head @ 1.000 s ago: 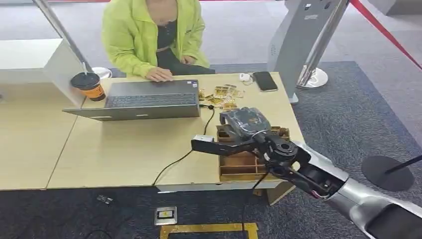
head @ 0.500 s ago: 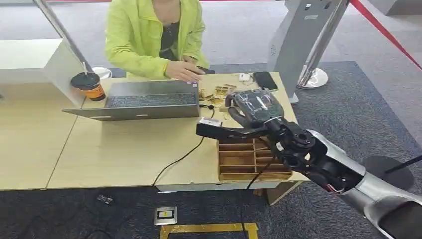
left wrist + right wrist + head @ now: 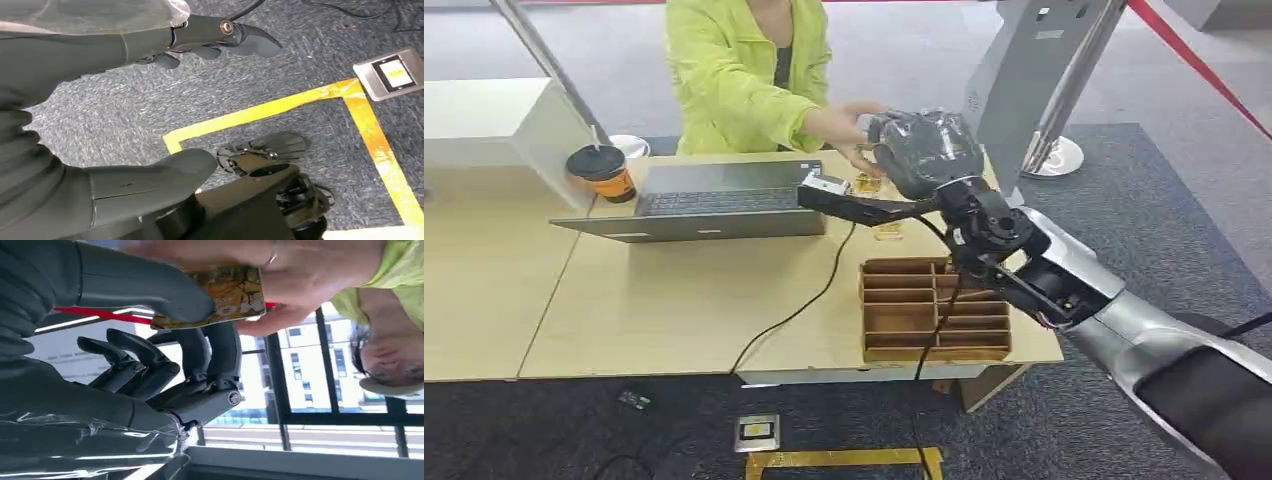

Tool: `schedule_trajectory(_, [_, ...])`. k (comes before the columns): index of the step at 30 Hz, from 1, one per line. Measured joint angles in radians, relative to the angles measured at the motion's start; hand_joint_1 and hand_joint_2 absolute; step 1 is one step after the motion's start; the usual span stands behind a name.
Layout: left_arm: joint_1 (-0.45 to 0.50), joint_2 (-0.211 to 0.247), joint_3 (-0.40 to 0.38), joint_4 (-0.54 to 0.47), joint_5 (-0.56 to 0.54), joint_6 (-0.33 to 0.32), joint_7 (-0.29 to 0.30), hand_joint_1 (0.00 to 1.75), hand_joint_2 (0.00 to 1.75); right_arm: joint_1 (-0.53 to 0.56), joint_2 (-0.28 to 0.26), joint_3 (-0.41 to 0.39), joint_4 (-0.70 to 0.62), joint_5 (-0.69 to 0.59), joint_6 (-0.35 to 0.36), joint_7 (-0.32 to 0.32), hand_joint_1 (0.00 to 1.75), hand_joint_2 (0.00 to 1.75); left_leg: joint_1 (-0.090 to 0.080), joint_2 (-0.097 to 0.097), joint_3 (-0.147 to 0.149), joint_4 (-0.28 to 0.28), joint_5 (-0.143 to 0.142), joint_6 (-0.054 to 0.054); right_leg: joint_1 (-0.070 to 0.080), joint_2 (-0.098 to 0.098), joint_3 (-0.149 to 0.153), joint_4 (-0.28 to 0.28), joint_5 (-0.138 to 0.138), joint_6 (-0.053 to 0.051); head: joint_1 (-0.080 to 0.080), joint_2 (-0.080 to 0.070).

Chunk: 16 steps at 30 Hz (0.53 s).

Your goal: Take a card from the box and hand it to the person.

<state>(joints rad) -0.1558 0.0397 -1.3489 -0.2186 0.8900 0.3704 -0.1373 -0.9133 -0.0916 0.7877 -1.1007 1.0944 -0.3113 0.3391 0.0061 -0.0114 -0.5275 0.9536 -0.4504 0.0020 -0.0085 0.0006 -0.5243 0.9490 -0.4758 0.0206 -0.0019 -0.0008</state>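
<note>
My right hand point(image 3: 924, 150) is raised above the far side of the table, in front of the person in a yellow-green jacket point(image 3: 744, 80). In the right wrist view the right hand point(image 3: 165, 340) pinches a gold patterned card point(image 3: 225, 295) between thumb and fingers. The person's hand point(image 3: 300, 285) also holds that card at its other end; in the head view the person's hand point(image 3: 849, 125) meets mine. The wooden compartment box point(image 3: 934, 310) stands at the table's near right corner, below my forearm. My left hand point(image 3: 75, 55) hangs over the carpet with fingers apart, holding nothing.
An open laptop point(image 3: 724, 200) sits before the person, with a coffee cup point(image 3: 604, 172) to its left. Loose gold cards point(image 3: 869, 185) lie beside the laptop. A black cable point(image 3: 794, 310) runs across the table point(image 3: 674, 300) to its front edge.
My right hand rose from the box and moved away toward the person. The person's hand left the laptop and reached over to take hold of the card.
</note>
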Motion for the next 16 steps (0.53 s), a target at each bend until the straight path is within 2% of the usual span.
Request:
schedule_trajectory(4, [-0.008,-0.003,-0.009,0.0,-0.008,-0.001,0.008,0.0,1.75,-0.045,0.066,0.01,0.155,0.014,-0.033,-0.002,1.73,1.75,0.0,0.0,0.0,0.0,0.0,0.0,0.0,0.0,0.0,0.0,0.0,0.0,0.0,0.0])
schedule_trajectory(5, [-0.01,-0.004,-0.011,0.0,-0.01,-0.001,0.012,0.0,1.75,-0.053,0.08,0.013,0.191,0.014,-0.039,-0.003,1.22,1.75,0.0,0.0,0.0,0.0,0.0,0.0,0.0,0.0,0.0,0.0,0.0,0.0,0.0,0.0])
schedule_trajectory(6, [-0.011,-0.005,-0.015,0.0,-0.01,-0.001,0.015,0.0,1.75,-0.061,0.092,0.015,0.22,0.015,-0.044,-0.003,0.19,1.75,0.0,0.0,0.0,0.0,0.0,0.0,0.0,0.0,0.0,0.0,0.0,0.0,0.0,0.0])
schedule_trajectory(7, [-0.011,-0.005,-0.016,0.0,-0.01,-0.001,0.016,0.0,1.75,-0.068,0.105,0.017,0.249,0.016,-0.05,-0.003,0.0,1.75,0.0,0.0,0.0,0.0,0.0,0.0,0.0,0.0,0.0,0.0,0.0,0.0,0.001,0.0])
schedule_trajectory(12, [-0.01,-0.006,-0.017,0.0,0.003,0.008,0.015,0.0,1.75,-0.099,0.16,0.026,0.368,0.011,-0.1,-0.04,0.0,1.75,0.0,0.0,0.0,0.0,0.0,0.0,0.0,0.0,0.0,0.0,0.0,0.0,0.0,0.0])
schedule_trajectory(16, [-0.002,-0.006,-0.016,0.0,0.027,0.019,0.007,0.0,1.75,-0.105,0.182,0.026,0.401,0.002,-0.127,-0.064,0.0,1.75,0.0,0.0,0.0,0.0,0.0,0.0,0.0,0.0,0.0,0.0,0.0,0.0,0.0,0.0])
